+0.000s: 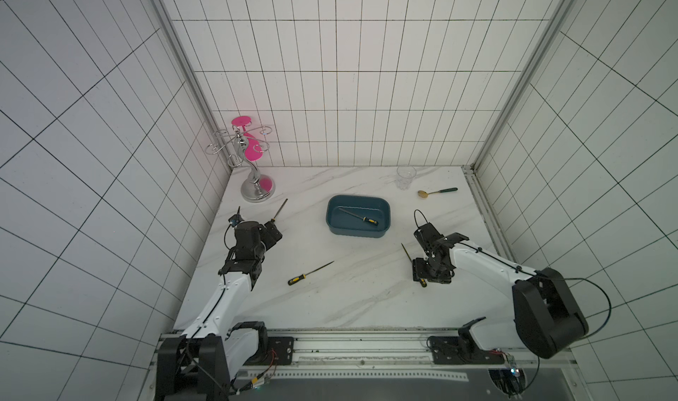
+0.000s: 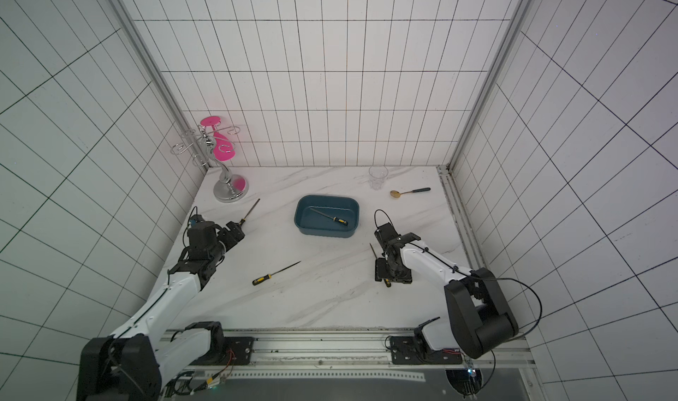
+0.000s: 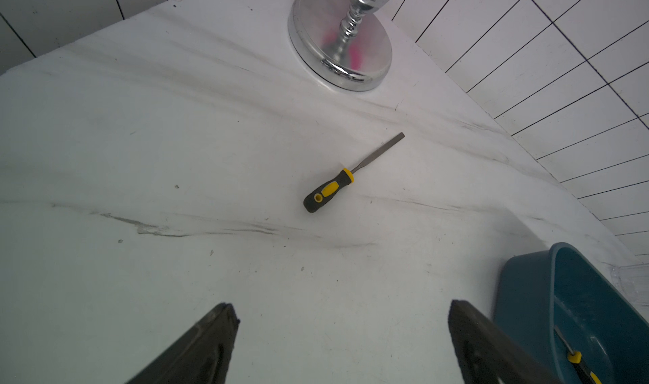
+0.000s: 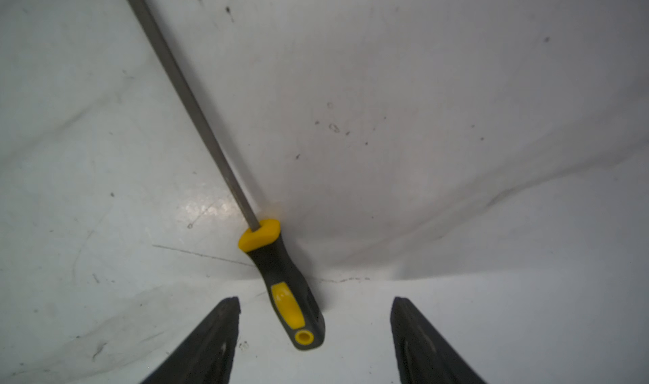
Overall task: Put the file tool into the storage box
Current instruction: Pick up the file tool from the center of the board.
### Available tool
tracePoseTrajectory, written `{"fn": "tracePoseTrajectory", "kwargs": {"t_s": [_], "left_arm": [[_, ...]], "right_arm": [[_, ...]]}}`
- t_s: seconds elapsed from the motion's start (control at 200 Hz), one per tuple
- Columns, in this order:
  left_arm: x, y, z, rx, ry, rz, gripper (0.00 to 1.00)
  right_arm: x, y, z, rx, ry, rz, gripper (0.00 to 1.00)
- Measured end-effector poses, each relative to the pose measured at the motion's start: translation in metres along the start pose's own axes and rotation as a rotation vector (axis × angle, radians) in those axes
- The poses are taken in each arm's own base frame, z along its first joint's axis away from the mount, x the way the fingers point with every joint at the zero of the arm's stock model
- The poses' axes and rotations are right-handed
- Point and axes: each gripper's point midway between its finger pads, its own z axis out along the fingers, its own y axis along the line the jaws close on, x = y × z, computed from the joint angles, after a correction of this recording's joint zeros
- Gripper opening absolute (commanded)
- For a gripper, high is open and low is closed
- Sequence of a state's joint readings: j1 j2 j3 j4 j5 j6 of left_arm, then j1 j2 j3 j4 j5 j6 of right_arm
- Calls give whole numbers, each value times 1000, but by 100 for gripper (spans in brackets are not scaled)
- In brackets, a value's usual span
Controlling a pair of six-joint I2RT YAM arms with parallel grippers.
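The teal storage box [image 1: 356, 231] sits mid-table with one yellow-and-black file tool [image 1: 361, 216] lying inside it. My right gripper [image 4: 315, 301] is open and points down over another file [image 4: 281, 270]. That file's handle lies between the fingers [image 4: 217, 329] with a gap on each side, and its shaft [image 1: 406, 252] runs toward the box. My left gripper [image 3: 344, 306] is open and empty, just short of a third file [image 3: 337, 185] near the left table edge. One more file [image 1: 310, 273] lies loose at front centre.
A silver cup stand with a pink goblet hanging upside down stands at the back left. A clear glass cup [image 1: 405, 177] and a gold spoon [image 1: 436, 192] are at the back right. Tiled walls close in three sides of the table.
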State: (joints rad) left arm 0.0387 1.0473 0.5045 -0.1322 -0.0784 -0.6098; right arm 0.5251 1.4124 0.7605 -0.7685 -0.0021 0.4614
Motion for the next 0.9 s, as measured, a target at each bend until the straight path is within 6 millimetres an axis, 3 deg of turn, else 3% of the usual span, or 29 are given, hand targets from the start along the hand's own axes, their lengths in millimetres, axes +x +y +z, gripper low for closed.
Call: {"fn": "tracePoseTrajectory", "kwargs": {"t_s": [0.34, 0.9], "left_arm": [[-3, -2, -3, 10, -12, 0, 98], [-3, -2, -5, 14, -18, -1, 98]], "right_arm": [[2, 3, 5, 44, 10, -40, 68], [2, 4, 7, 86, 10, -54, 53]]}}
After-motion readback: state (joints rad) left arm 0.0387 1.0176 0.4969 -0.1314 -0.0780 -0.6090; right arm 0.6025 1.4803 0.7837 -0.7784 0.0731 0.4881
